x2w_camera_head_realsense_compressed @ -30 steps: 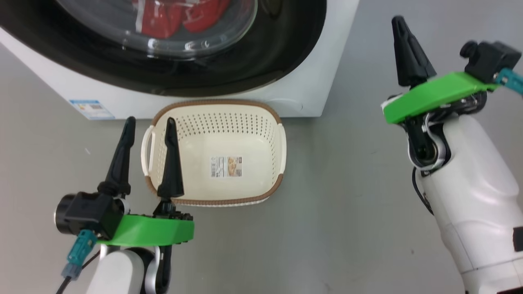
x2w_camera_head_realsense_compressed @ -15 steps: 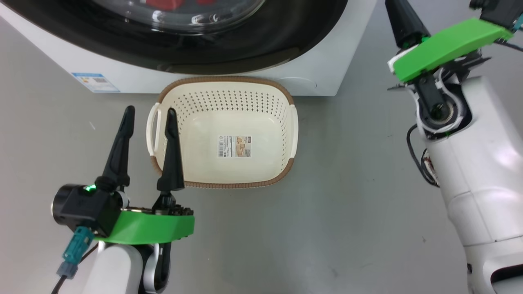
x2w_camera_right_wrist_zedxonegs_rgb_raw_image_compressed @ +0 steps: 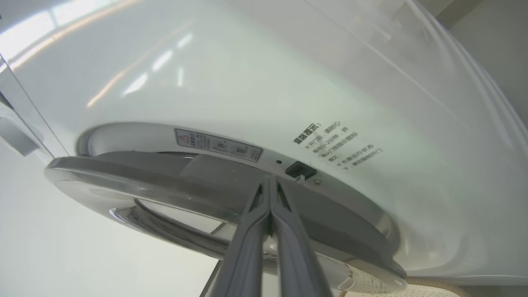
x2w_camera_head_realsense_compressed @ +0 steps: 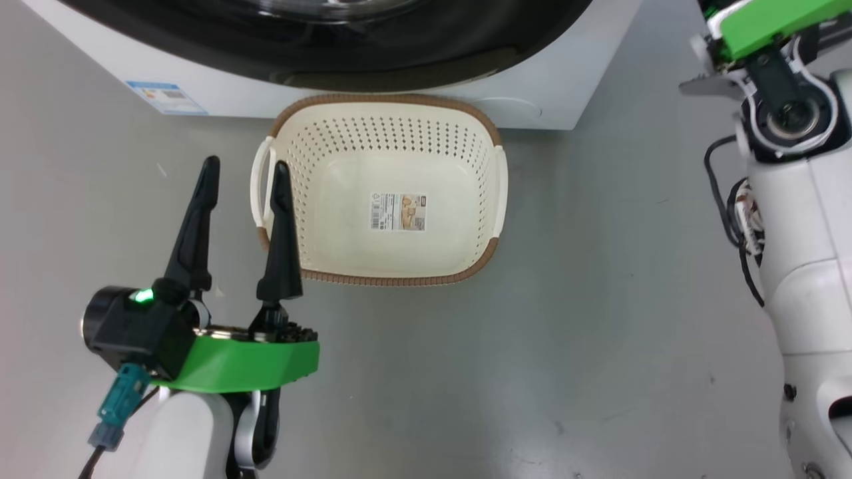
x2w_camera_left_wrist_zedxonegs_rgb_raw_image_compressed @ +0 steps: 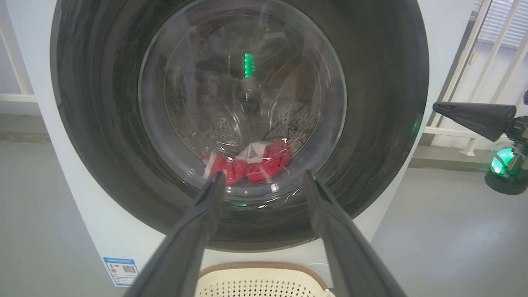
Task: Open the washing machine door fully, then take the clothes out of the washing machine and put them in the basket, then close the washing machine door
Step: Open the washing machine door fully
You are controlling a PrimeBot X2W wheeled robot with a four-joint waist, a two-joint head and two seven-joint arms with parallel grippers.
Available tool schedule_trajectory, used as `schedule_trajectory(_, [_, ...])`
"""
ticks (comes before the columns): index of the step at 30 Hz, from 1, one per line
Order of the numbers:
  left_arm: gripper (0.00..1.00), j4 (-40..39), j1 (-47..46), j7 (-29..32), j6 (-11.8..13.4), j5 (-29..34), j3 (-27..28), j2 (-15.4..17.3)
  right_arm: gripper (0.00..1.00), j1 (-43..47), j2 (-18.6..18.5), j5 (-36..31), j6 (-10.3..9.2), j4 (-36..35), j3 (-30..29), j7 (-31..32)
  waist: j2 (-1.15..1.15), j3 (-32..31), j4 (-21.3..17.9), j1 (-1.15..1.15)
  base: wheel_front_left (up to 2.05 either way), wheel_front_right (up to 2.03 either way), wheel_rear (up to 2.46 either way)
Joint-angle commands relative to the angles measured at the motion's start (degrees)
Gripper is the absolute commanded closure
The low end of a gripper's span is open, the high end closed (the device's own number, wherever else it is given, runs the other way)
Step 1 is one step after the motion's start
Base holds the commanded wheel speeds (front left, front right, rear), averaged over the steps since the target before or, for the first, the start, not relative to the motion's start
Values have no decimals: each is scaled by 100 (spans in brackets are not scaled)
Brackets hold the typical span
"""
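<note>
The basket (x2w_camera_head_realsense_compressed: 389, 279) sits on the grey floor (x2w_camera_head_realsense_compressed: 599, 332) a little toward 12 o'clock of the head view's centre. A sticker (x2w_camera_head_realsense_compressed: 398, 211) shows on its bottom, and its far rim is just in front of the washer (x2w_camera_head_realsense_compressed: 552, 86), which runs along the 12 o'clock edge. A blue label (x2w_camera_head_realsense_compressed: 166, 98) is on the washer's front at 11 o'clock. The black door (x2w_camera_head_realsense_compressed: 333, 60) curves just above the basket.

The left gripper (x2w_camera_head_realsense_compressed: 245, 166) is at 8 o'clock with its fingers spread wide and nothing between them. Its inner fingertip overlaps the basket's near handle in this view. The right forearm (x2w_camera_head_realsense_compressed: 805, 266) runs up the 3 o'clock edge toward 1 o'clock.

In the left wrist view the door fills the middle. The clothes (x2w_camera_left_wrist_zedxonegs_rgb_raw_image_compressed: 247, 163) lie behind its glass at the window's 6 o'clock, low in the drum. The right gripper (x2w_camera_left_wrist_zedxonegs_rgb_raw_image_compressed: 437, 107) comes in at 3 o'clock, fingers pressed together, its tip close by the door's 3 o'clock rim.

The right wrist view shows those closed fingers pinching nothing. Their tips are at the door's rim, just beside a small dark latch slot (x2w_camera_right_wrist_zedxonegs_rgb_raw_image_compressed: 301, 170). A warning sticker (x2w_camera_right_wrist_zedxonegs_rgb_raw_image_compressed: 218, 145) is at 11 o'clock from the tips. I cannot tell whether the tips touch the rim, or whether the door is latched or slightly ajar.
</note>
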Motion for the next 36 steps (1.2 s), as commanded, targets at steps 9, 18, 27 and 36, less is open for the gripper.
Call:
schedule_trajectory(9, [0, -301, -173, -43, -63, 27, 113, 62, 100, -541, 101, 380, -4, 233, -141, 407, 0, 258, 156, 0, 0, 0, 0])
schedule_trajectory(18, [0, -279, -195, -43, -73, 36, 57, 56, 100, -871, 76, 458, -4, 493, -111, 631, 0, 349, 259, 0, 0, 0, 0])
schedule_trajectory(27, [0, -234, -229, -43, -86, 16, 4, 53, 100, -1088, 1, 423, -4, 705, 26, 846, 0, 386, 394, 0, 0, 0, 0])
schedule_trajectory(36, [0, -206, -196, -44, -58, -10, 25, 52, 100, -1032, -7, 558, -4, 711, 70, 1135, 0, 319, 415, 0, 0, 0, 0])
